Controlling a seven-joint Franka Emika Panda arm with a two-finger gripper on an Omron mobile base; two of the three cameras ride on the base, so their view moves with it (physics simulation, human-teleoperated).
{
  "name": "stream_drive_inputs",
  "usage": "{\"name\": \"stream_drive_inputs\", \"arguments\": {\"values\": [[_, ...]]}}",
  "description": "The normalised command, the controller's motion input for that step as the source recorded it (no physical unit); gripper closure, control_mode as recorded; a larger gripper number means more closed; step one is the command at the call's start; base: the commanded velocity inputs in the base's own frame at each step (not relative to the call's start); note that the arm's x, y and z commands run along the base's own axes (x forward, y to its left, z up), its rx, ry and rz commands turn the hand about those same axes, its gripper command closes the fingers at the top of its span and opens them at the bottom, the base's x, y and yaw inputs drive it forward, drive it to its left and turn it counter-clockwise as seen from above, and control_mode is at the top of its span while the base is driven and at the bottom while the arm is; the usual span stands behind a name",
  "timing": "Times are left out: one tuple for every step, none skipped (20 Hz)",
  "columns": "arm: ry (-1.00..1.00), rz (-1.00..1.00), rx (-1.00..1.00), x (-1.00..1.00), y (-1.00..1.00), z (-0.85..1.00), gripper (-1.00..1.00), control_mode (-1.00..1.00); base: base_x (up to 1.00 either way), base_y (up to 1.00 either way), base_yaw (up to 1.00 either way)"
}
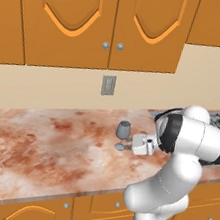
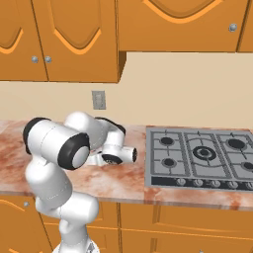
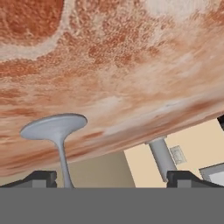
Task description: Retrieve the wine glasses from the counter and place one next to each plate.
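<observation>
Marbled reddish stone counter, rounded grey-blue stemmed wine glass, thin stem between spread fingers

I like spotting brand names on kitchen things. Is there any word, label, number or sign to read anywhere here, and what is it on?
None: no readable text in any view.
The wall plate above the counter is blank.
The cooktop shows bare burners and knobs, no markings readable.
The wine glass and cabinet doors carry no label.
</observation>
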Motion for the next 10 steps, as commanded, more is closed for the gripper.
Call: {"name": "stream_drive_inputs", "arguments": {"values": [[-0.01, -0.01, 0.00, 0.06, 0.00, -0.22, -1.00, -1.00, 0.00, 0.00, 0.00], [-0.04, -0.01, 0.00, 0.06, 0.03, -0.19, -1.00, -1.00, 0.00, 0.00, 0.00], [-0.05, -0.01, 0.00, 0.04, 0.00, -0.18, -1.00, -1.00, 0.00, 0.00, 0.00], [-0.05, -0.02, 0.00, 0.08, 0.00, -0.16, -1.00, -1.00, 0.00, 0.00, 0.00], [-0.05, -0.02, 0.00, 0.12, 0.00, -0.11, -1.00, -1.00, 0.00, 0.00, 0.00], [-0.04, -0.03, 0.00, 0.15, 0.00, -0.09, -1.00, -1.00, 0.00, 0.00, 0.00], [-0.01, -0.03, 0.00, 0.19, 0.00, -0.03, -1.00, -1.00, 0.00, 0.00, 0.00], [0.00, -0.03, 0.01, 0.21, 0.00, -0.02, -1.00, -1.00, 0.00, 0.00, 0.00], [0.00, -0.02, 0.01, 0.19, 0.00, 0.00, -1.00, -1.00, 0.00, 0.00, 0.00], [-0.01, -0.01, 0.01, 0.19, 0.00, 0.00, -1.00, -1.00, 0.00, 0.00, 0.00]]}}
